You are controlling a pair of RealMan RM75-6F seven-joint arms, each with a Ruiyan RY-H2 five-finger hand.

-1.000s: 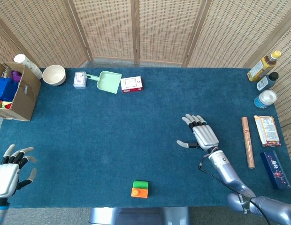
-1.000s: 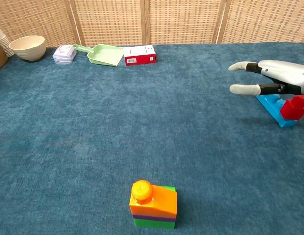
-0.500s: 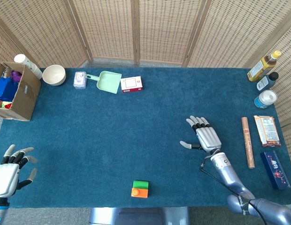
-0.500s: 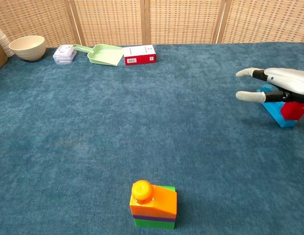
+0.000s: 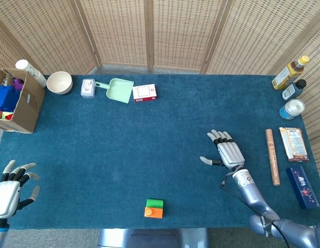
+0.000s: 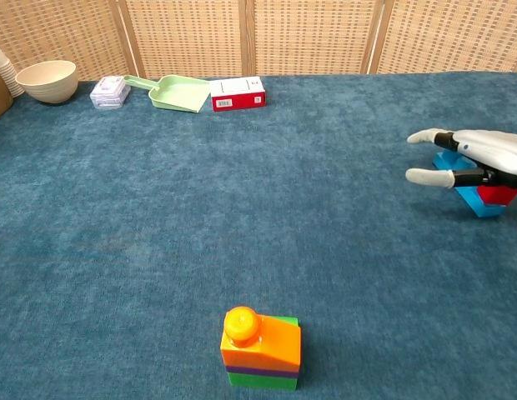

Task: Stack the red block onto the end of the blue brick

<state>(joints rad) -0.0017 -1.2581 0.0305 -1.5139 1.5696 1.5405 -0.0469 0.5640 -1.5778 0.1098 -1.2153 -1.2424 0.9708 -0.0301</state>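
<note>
Head view: right hand (image 5: pixel 228 153) flat over the blue surface (image 5: pixel 124 139), fingers spread, holding nothing; it hides the blocks. Left hand (image 5: pixel 9 188) idles at the near-left edge, fingers apart.

Chest view: red block (image 6: pixel 497 194) sits on the blue brick (image 6: pixel 474 198), just beneath the right hand.

There are two robot hands: the left hand (image 5: pixel 8 192) and the right hand (image 5: pixel 228 153). One red block (image 6: pixel 495 194) and one blue brick (image 6: pixel 471 197) show in the chest view. One stack of coloured blocks (image 5: pixel 154 208) is present. There is one bowl (image 5: pixel 59 82), one green dustpan (image 5: pixel 117 90), one red-and-white box (image 5: pixel 144 92), one clear plastic container (image 5: pixel 88 88) and one cardboard box (image 5: pixel 18 101). Three bottles (image 5: pixel 290 73) stand at the right edge.
</note>
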